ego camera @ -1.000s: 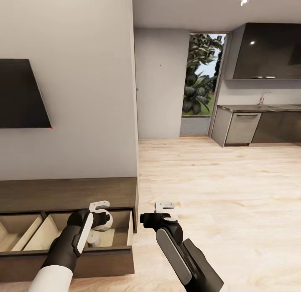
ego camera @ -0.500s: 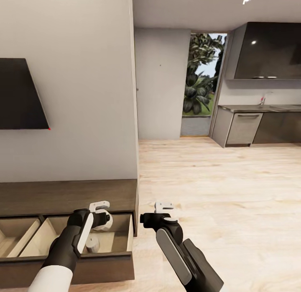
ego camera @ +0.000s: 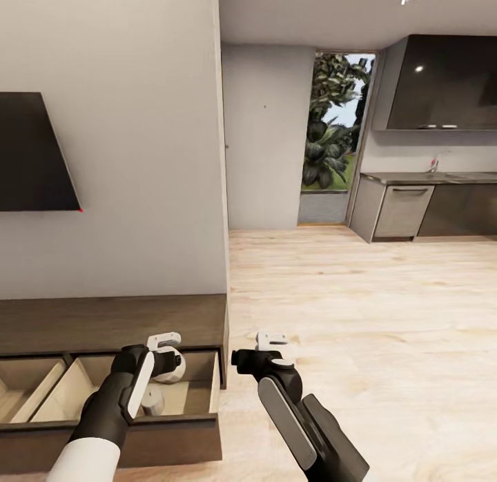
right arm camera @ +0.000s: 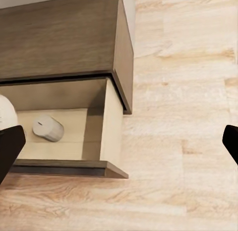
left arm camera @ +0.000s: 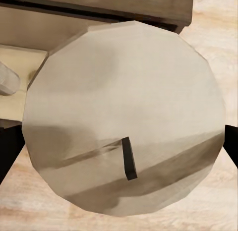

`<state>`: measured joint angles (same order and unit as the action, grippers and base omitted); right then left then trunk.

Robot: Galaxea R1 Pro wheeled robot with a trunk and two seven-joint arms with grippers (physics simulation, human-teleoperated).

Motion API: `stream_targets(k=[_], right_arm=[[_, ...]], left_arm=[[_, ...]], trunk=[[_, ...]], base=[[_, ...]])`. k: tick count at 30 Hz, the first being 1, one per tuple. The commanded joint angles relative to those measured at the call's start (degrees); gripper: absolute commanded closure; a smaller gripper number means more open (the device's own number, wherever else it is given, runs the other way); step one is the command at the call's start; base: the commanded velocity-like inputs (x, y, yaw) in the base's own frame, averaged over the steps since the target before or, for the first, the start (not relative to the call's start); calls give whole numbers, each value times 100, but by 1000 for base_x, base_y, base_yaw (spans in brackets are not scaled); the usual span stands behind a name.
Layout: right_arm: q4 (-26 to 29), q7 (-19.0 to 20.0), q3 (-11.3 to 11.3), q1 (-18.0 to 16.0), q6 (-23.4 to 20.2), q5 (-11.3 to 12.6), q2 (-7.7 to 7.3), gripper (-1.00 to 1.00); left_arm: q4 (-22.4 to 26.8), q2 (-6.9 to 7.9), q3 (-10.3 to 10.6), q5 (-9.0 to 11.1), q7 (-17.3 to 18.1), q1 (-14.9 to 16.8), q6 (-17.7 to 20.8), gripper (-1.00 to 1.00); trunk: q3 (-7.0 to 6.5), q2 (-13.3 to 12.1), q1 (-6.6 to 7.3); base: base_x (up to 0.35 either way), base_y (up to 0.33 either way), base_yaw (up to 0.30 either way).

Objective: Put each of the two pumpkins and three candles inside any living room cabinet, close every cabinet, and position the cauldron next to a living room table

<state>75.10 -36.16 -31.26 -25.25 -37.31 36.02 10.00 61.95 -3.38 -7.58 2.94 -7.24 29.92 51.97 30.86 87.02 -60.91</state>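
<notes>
One smooth beige candle (left arm camera: 124, 117) sits clamped in our left gripper (ego camera: 166, 358) over the open wooden drawer (ego camera: 176, 420) — our right gripper (ego camera: 270, 349) hangs spread, empty.

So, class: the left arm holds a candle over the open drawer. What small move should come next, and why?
Probably lower and release: the left gripper holds a candle above the open drawer, where another candle already lies.
</notes>
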Motion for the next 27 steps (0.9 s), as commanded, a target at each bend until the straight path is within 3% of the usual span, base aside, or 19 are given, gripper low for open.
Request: stream_targets(k=[1, 10, 14, 17, 27], right_arm=[[5, -54, 25, -6, -3, 52, 0, -100], [2, -57, 60, -6, 255, 47, -22, -100], [-189, -47, 363, -6, 614, 40, -307, -100], [-220, -43, 446, -6, 728, 25, -389, -100], [-252, -49, 464, -6, 763, 25, -420, -100]], left_arm=[[-74, -4, -8, 25, -35, 5, 24, 100], [-437, -4, -7, 16, -34, 39, -44, 100], [-463, -19, -7, 22, -36, 40, -315, 100], [-464, -21, -7, 19, -29, 40, -372, 100], [-465, -26, 2, 22, -24, 40, -603, 100]], trunk=[[25, 45, -22], [186, 406, -220], [258, 567, -308], [312, 687, -374], [491, 1088, -593]], base=[[0, 0, 0], [0, 0, 0], [0, 0, 0], [0, 0, 0], [0, 0, 0]])
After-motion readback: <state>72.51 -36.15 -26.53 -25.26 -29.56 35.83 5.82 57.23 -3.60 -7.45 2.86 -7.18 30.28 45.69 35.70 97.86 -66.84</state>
